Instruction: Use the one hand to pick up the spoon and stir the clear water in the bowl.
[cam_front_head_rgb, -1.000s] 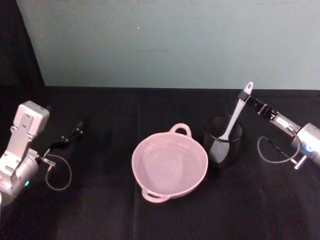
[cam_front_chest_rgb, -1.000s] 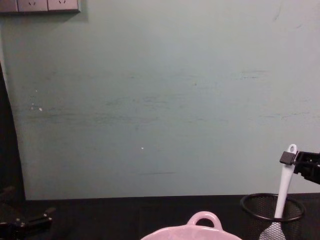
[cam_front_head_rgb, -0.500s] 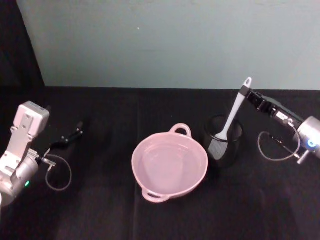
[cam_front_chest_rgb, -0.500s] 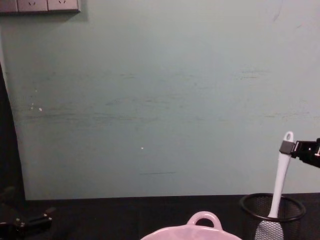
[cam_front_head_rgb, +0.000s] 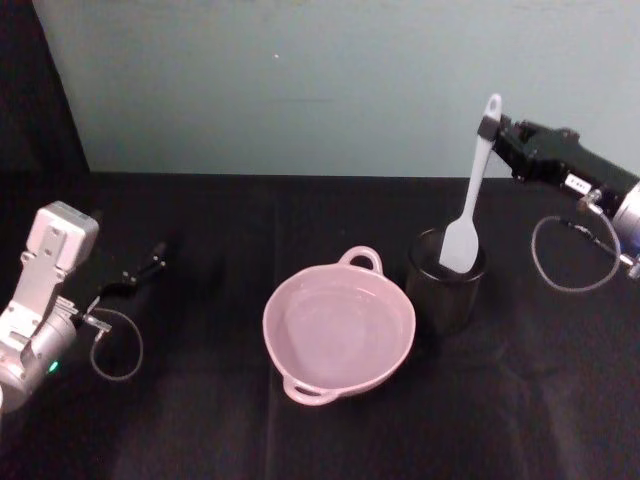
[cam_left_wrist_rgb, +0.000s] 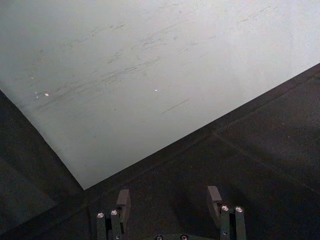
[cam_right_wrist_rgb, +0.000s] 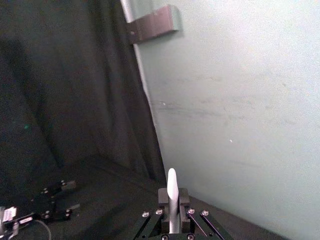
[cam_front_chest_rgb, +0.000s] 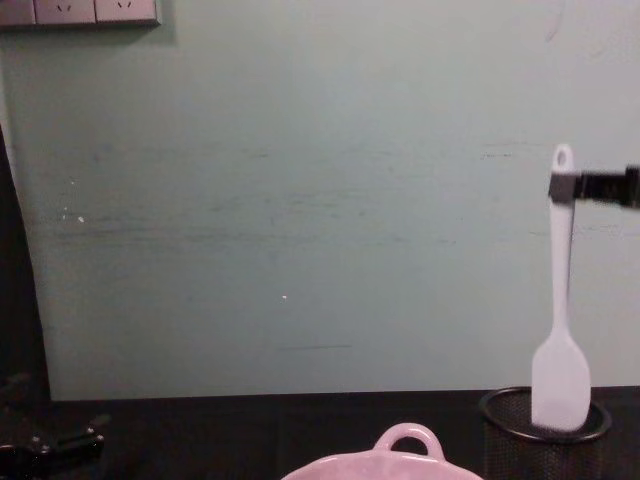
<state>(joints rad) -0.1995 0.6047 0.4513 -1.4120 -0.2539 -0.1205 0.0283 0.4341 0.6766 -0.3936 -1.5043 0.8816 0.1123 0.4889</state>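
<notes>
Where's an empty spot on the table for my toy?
Bare cloth lies between the left gripper and the bowl, and along the near edge before the bowl. It is crowded where the right gripper holds the spoon over the mesh cup.

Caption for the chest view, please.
Right gripper holds the white spoon upright, its blade at the black mesh cup's mouth; pink bowl alongside.

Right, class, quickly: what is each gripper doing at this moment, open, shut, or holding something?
Left gripper: open, holding nothing, parked at the left.
Right gripper: shut on the spoon, near the top of its handle.
</notes>
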